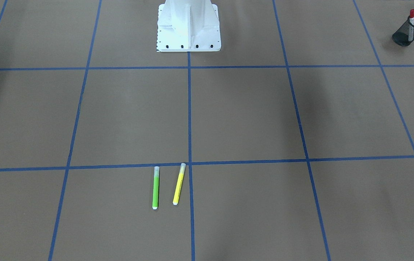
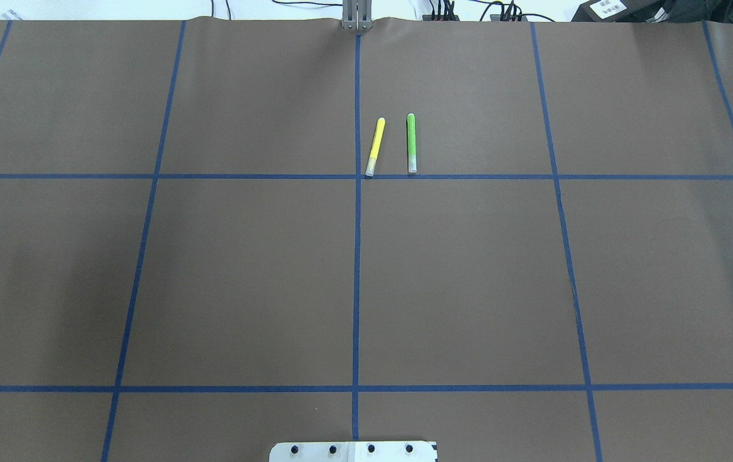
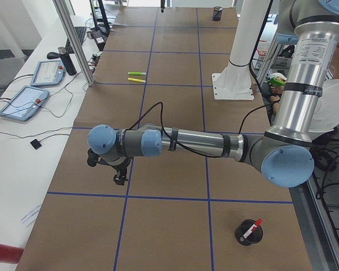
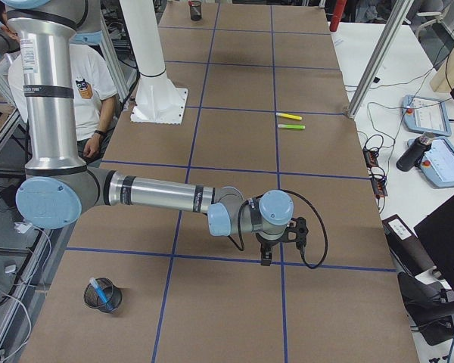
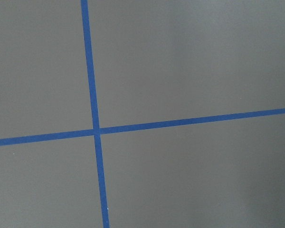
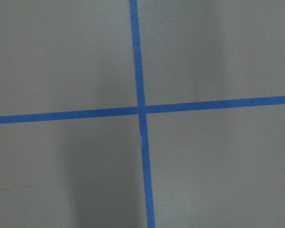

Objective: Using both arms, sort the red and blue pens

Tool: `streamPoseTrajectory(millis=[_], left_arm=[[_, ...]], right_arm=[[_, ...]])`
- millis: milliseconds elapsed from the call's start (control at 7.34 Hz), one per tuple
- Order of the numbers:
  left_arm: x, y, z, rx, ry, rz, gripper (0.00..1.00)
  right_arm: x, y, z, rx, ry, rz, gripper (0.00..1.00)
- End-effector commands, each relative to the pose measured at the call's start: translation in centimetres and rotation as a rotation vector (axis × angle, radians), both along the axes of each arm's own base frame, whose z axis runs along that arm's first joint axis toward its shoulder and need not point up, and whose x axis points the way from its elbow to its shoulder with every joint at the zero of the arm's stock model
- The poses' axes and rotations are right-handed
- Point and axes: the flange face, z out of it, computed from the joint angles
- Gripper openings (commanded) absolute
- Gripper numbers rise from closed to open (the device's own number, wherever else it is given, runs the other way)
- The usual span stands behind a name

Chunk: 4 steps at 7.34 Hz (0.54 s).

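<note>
The red pen (image 1: 411, 21) stands in a black mesh cup (image 1: 409, 30) at the table's end on my left side; the exterior left view shows the red pen (image 3: 252, 228) leaning in that cup (image 3: 248, 232). The blue pen (image 4: 98, 290) lies inside a second mesh cup (image 4: 103, 296) at the end on my right. My left gripper (image 3: 118, 181) hangs over bare paper, pointing down. My right gripper (image 4: 265, 261) hangs the same way. Both show only in the side views, and they are open. Both wrist views show only brown paper and blue tape.
A green marker (image 1: 155, 187) and a yellow marker (image 1: 179, 183) lie side by side at the table's far middle. The white pedestal base (image 1: 188, 25) stands at the robot's edge. A seated person (image 4: 91, 83) is behind the robot. Tablets and cables lie on the white bench (image 3: 22, 101).
</note>
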Motion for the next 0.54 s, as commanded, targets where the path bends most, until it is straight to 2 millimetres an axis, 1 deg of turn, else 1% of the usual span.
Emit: streamPoseTrajectory(millis=[0,272,409], left_arm=[[-0.4,1.9,0.7,0.012,-0.057,0.006,1.0],[-0.4,3.2,2.3,0.014,-0.06,0.007,1.0],[-0.4,3.9,3.0,0.025,-0.06,0.006,1.0]], right_arm=[[-0.3,-0.1,-4.0,0.064,-0.014,0.003,1.0],[0.0,0.2,-5.2,0.087,-0.006,0.009,1.0],[0.2,0.3,-5.2,0.09,-0.003,0.012,1.0]])
